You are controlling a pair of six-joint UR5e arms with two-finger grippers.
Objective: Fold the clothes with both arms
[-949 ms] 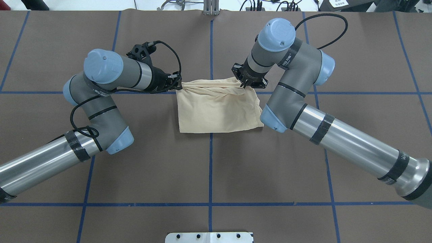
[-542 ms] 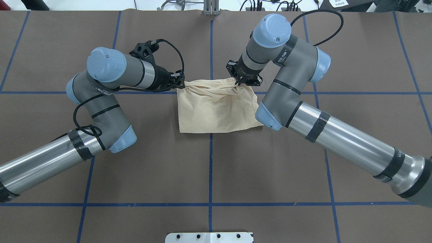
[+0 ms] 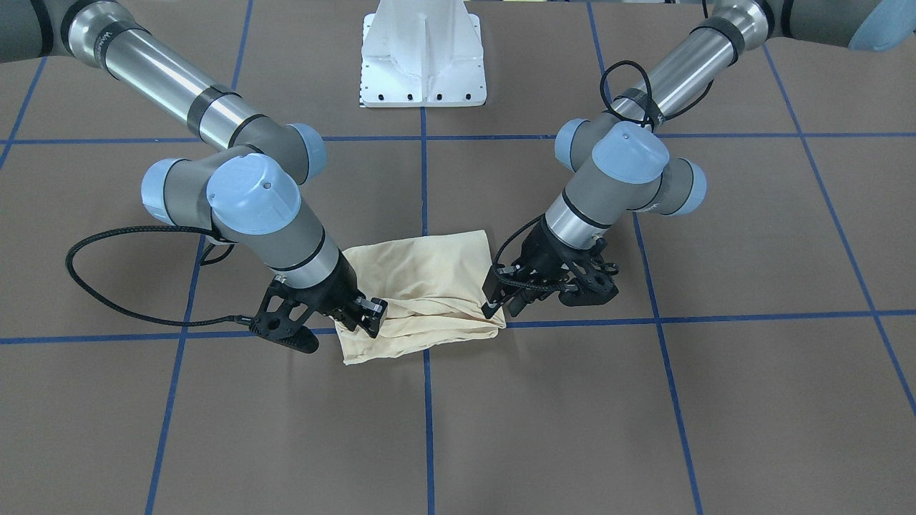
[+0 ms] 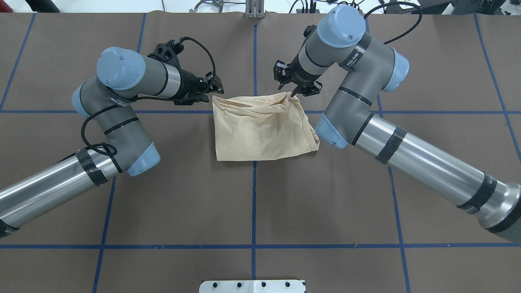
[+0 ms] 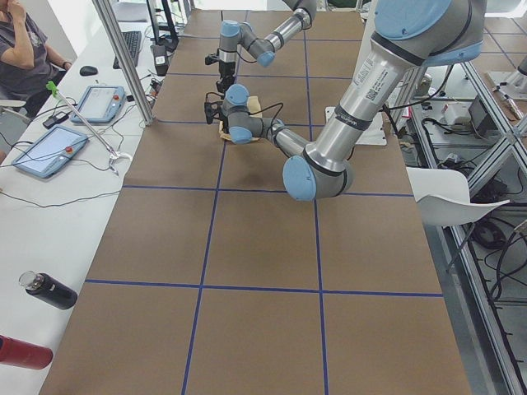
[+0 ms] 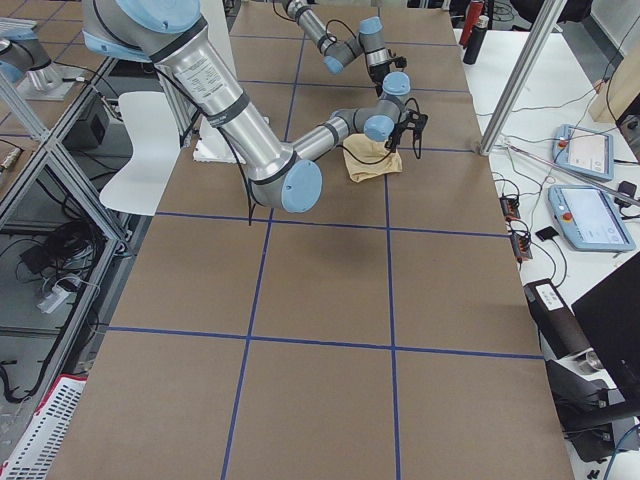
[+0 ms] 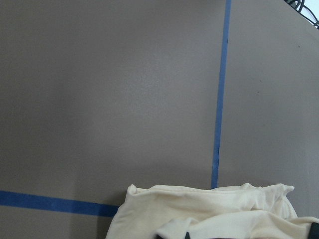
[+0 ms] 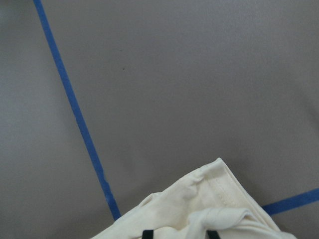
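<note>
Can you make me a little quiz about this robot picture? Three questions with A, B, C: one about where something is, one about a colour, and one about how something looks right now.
1. Where is the shirt?
A. On the brown table, between the left arm and the right arm
B. On the white base plate
C. Up in the air

2. What colour are the tape lines on the table?
A. Red
B. Blue
C. Green

3. How is the shirt right now?
A. Spread out flat with its sleeves out
B. Folded into a small wrinkly block
C. Hanging from a hook

Answers:
1 A: the overhead view shows it lying on the table with an arm on each side.
2 B: every line of the grid is blue.
3 B: no sleeves stick out, and its far edge is bunched.
</note>
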